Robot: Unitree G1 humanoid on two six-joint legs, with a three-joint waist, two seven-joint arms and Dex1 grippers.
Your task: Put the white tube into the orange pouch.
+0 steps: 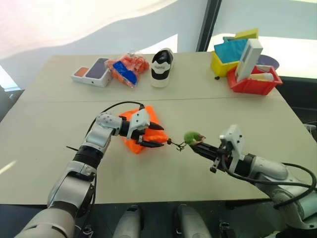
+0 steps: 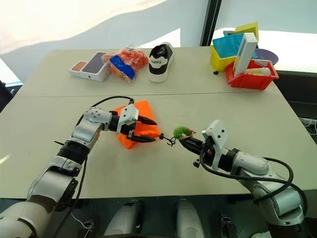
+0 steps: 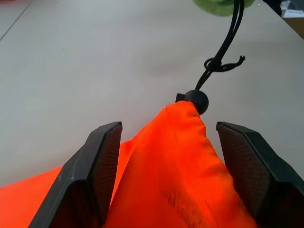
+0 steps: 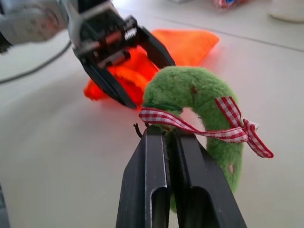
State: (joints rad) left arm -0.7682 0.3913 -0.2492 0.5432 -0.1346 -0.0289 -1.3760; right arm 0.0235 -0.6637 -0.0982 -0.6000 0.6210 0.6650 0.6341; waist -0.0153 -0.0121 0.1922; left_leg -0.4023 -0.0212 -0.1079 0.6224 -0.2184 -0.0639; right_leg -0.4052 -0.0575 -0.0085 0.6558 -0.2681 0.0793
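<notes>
- Currently, the left gripper (image 1: 157, 135) stands with its two black fingers spread apart, one on each side of the gathered neck of the orange pouch (image 1: 133, 139); the fabric lies between the fingers, and contact with either pad cannot be confirmed.
- The orange pouch rests on the beige table (image 1: 59, 114), with its body behind the left fingers and its neck pointing past their tips.
- A thin black cord (image 3: 223, 47) leaves the pouch neck through a round black stopper (image 3: 197, 100), just beyond the left fingertips, and carries a small knot further along.
- The cord ends at a fuzzy green ornament (image 4: 199, 102) tied with a red-and-white checked ribbon (image 4: 228, 128).
- The right gripper (image 4: 171, 137) is clenched, its fingers pressed together on the lower edge of the green ornament, which stands directly above and ahead of the fingertips.
- The white tube (image 1: 262, 77) lies in the red bin (image 1: 252, 87) at the far right of the table, well apart from both grippers.
</notes>
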